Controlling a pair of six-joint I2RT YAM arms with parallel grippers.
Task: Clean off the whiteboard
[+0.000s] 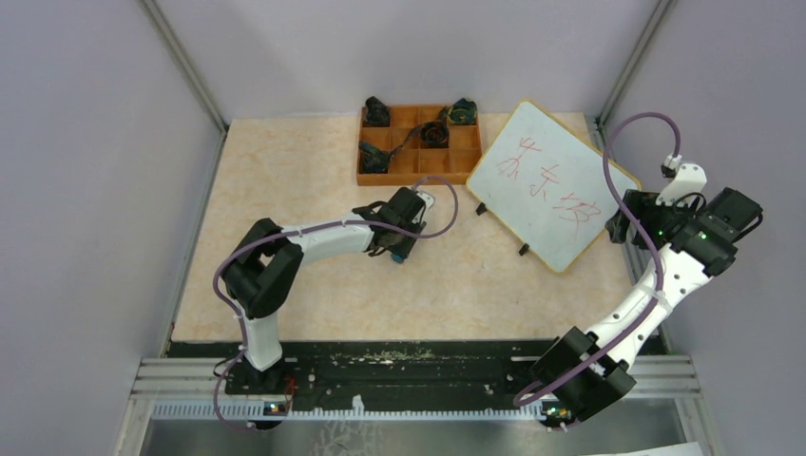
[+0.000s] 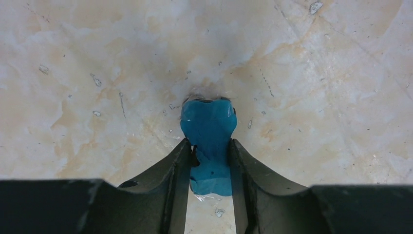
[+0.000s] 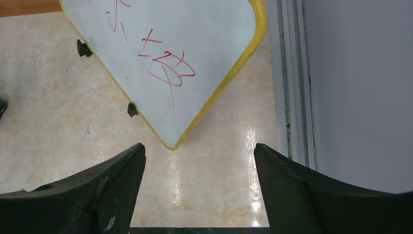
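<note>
The whiteboard (image 1: 549,183) lies tilted at the table's back right, with red handwritten marks across it and a yellow frame. Its near corner and red marks show in the right wrist view (image 3: 195,53). My left gripper (image 1: 392,249) is near the table's middle, left of the board, pointing down at the table. In the left wrist view it (image 2: 209,146) is shut on a blue eraser (image 2: 208,141) that touches the tabletop. My right gripper (image 1: 623,226) is open and empty beside the board's right edge; its jaws (image 3: 199,151) stand wide apart just short of the board's corner.
An orange compartment tray (image 1: 418,143) with several dark items stands at the back, touching the board's left side. Grey walls and metal rails (image 3: 290,87) close in on both sides. The black base rail (image 1: 418,370) runs along the near edge.
</note>
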